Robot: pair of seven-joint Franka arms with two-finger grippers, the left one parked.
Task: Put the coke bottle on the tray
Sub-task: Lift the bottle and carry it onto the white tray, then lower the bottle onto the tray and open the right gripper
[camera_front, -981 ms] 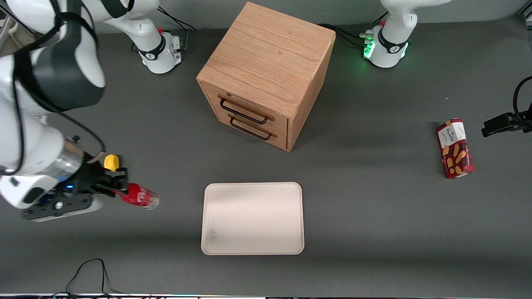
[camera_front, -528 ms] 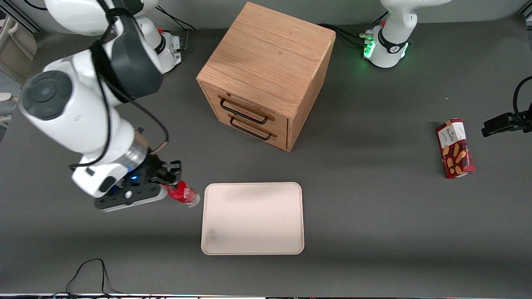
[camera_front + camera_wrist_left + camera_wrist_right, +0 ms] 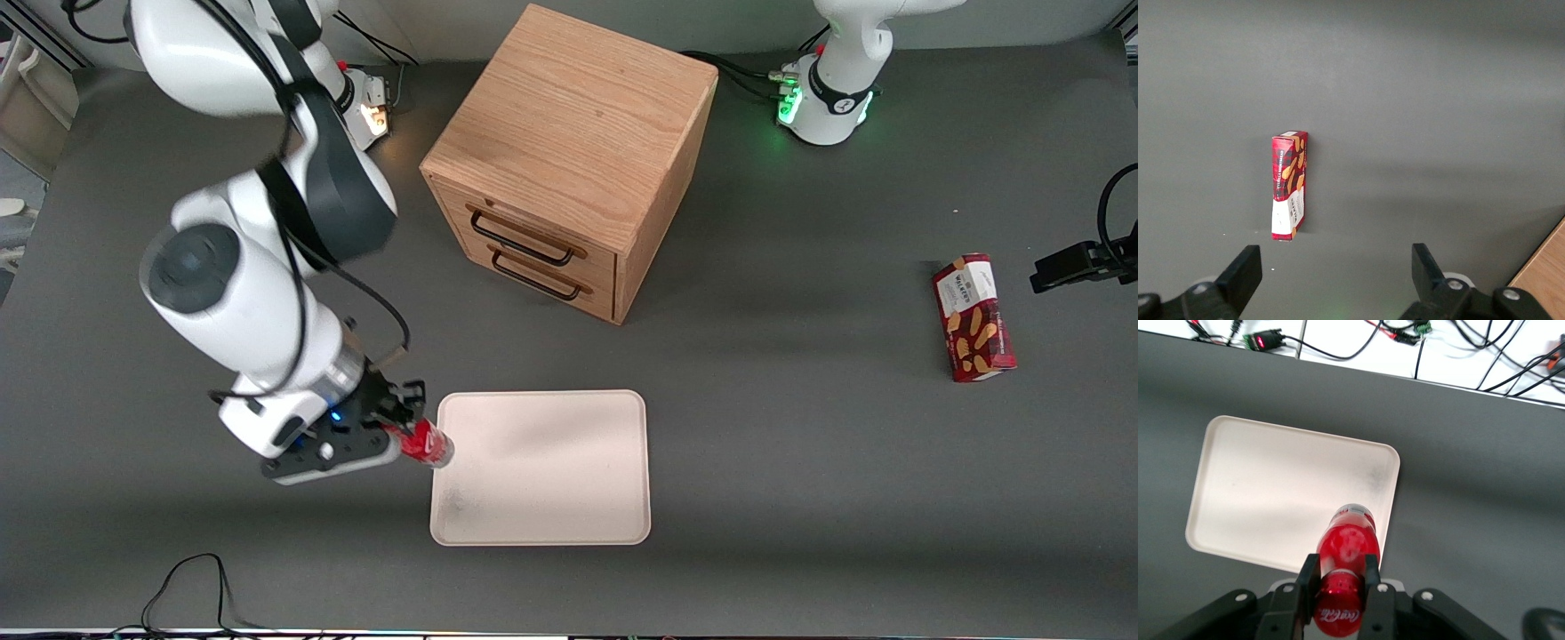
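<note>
Front view — gripper: the right arm's gripper hangs over the dark table just beside the tray's edge at the working arm's end, its fingers pinching the coke bottle.
Front view — coke bottle: the coke bottle juts out of the fingers, tilted, its free end over the rim of the tray; whether it touches the tray cannot be told.
Front view — surroundings: a wooden drawer cabinet with two dark handles stands farther from the camera than the tray; a red snack box lies flat toward the parked arm's end of the table, well apart from both.
Front view — writing: white lettering on the snack box, too small to read.

Right wrist view — grip: two black fingers press on either side of the bottle's red cap.
Right wrist view — position: the bottle's end points down over the tray, close to its edge.
Right wrist view — writing: white script on the cap, consistent with the Coca-Cola mark.

Left wrist view — snack box: the box lies alone on the grey table; its print shows biscuit sticks, the text unreadable.
</note>
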